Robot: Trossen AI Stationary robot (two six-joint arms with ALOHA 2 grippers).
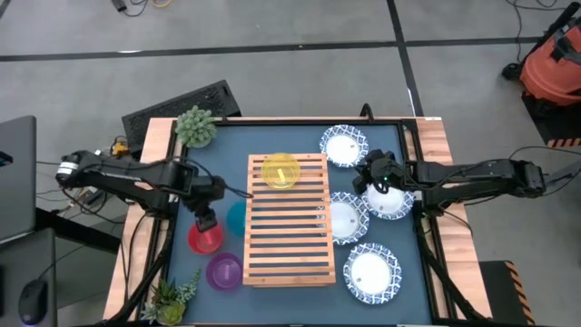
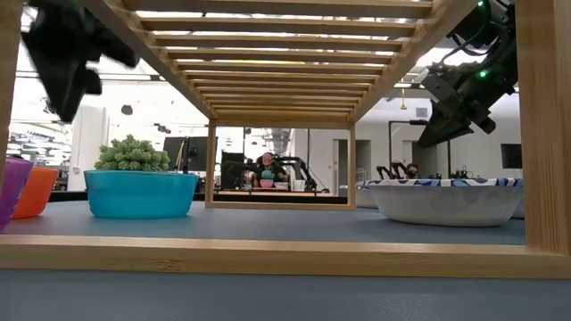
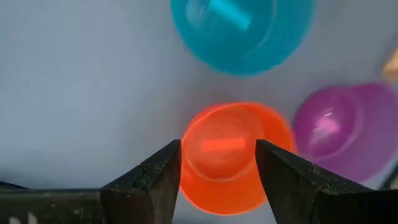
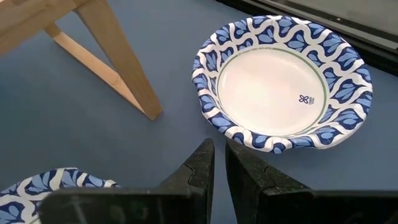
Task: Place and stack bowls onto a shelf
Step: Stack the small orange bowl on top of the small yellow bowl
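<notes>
The light-wood slatted shelf (image 1: 290, 241) stands on its legs mid-table, with the yellow bowl (image 1: 281, 171) sitting on its far end. The red bowl (image 1: 204, 240), teal bowl (image 1: 236, 218) and purple bowl (image 1: 224, 271) rest on the table left of the shelf. My left gripper (image 3: 217, 162) hangs open above the red bowl (image 3: 233, 155), one finger to each side, clear of it. Several white blue-rimmed dishes (image 1: 372, 271) lie right of the shelf. My right gripper (image 4: 219, 155) hovers shut above the table near one dish (image 4: 283, 84), raised in the low view (image 2: 459, 102).
Small potted plants stand at the table's far-left (image 1: 195, 125) and near-left (image 1: 168, 300) corners. A black box-like case lies beyond the far edge. A shelf leg (image 4: 118, 68) stands close to my right gripper. A person (image 2: 265, 165) sits far behind the table.
</notes>
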